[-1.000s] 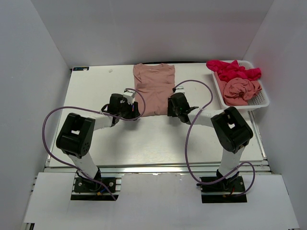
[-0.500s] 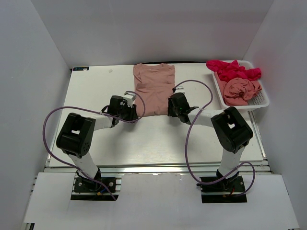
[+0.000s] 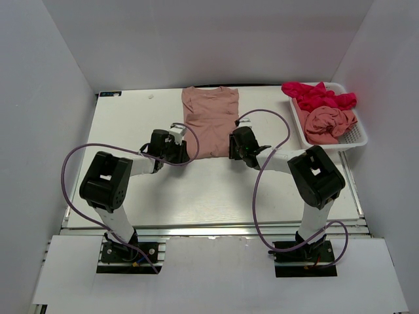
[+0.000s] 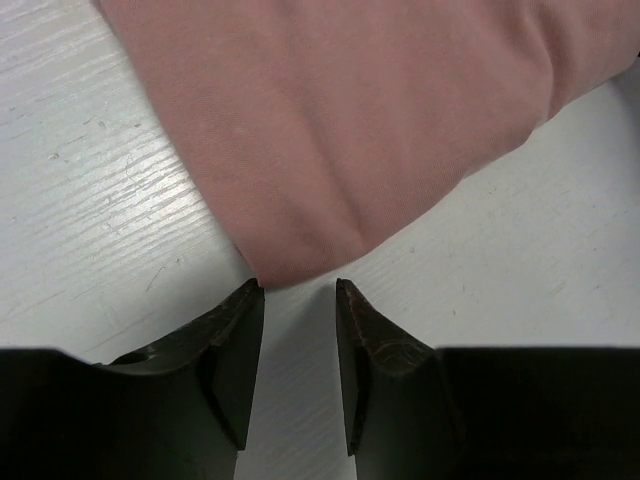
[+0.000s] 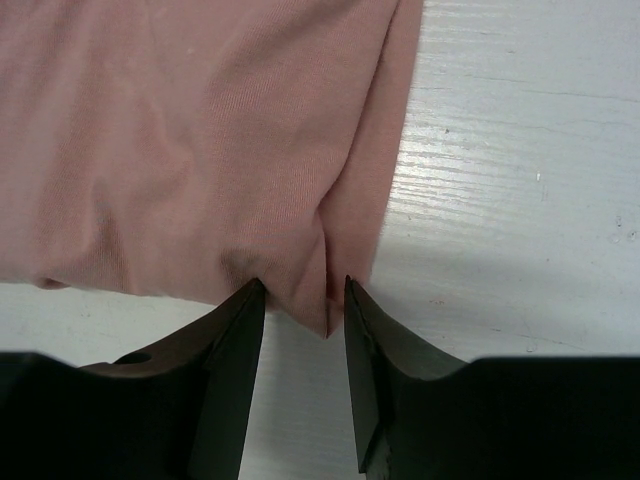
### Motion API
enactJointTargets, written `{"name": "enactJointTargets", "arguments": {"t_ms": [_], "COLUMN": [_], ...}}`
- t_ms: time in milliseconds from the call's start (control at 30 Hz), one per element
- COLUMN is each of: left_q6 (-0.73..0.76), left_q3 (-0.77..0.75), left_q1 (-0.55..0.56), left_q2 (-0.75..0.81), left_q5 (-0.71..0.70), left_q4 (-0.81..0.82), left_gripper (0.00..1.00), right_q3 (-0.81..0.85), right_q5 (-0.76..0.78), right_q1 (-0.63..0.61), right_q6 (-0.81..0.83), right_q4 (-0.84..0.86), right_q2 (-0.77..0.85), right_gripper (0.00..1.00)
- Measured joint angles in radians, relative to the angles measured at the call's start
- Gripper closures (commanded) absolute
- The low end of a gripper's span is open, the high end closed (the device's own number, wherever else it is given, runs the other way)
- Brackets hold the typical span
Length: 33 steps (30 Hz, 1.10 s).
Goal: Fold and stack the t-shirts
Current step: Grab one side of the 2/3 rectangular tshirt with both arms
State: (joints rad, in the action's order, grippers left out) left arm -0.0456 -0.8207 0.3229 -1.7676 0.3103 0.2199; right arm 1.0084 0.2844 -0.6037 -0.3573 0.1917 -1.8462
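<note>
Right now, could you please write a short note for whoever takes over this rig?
Left tool: open, jaws astride the near left corner of the flat shirt.
Right tool: open, jaws astride its near right corner.
The flat shirt lies at the table's far edge, its sides apparently folded in.
Basket, far right: a red shirt and a crumpled pink shirt, both unfolded.
Done: nothing stacked.
Left: finish this fold, fold the other two, stack.

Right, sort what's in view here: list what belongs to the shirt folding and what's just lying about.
Belongs to the job:
flat pink t-shirt
magenta t-shirt
bunched pink t-shirt

Just lying about:
white basket
purple cables
</note>
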Motion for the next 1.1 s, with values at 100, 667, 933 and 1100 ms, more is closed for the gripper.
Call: {"name": "enactJointTargets", "arguments": {"t_ms": [100, 667, 933, 1100], "left_q6": [0.0, 0.012, 0.016, 0.024], "left_q3": [-0.007, -0.015, -0.015, -0.015], "left_q1": [0.0, -0.001, -0.008, -0.027], "left_q2": [-0.008, -0.026, -0.009, 0.06], "left_q5": [0.0, -0.008, -0.008, -0.013], "left_q4": [0.005, 0.019, -0.015, -0.064], "left_gripper": [0.56, 1.0, 1.0, 1.0], "right_q3": [0.0, 0.004, 0.003, -0.012], "right_q5": [0.0, -0.005, -0.006, -0.006], "right_q1": [0.0, 0.002, 0.002, 0.002], "right_q6": [0.0, 0.007, 0.007, 0.007], "right_q4": [0.0, 0.006, 0.006, 0.001], "right_q2": [-0.005, -0.027, -0.025, 0.008], "right_gripper": [0.59, 1.0, 1.0, 1.0]}}
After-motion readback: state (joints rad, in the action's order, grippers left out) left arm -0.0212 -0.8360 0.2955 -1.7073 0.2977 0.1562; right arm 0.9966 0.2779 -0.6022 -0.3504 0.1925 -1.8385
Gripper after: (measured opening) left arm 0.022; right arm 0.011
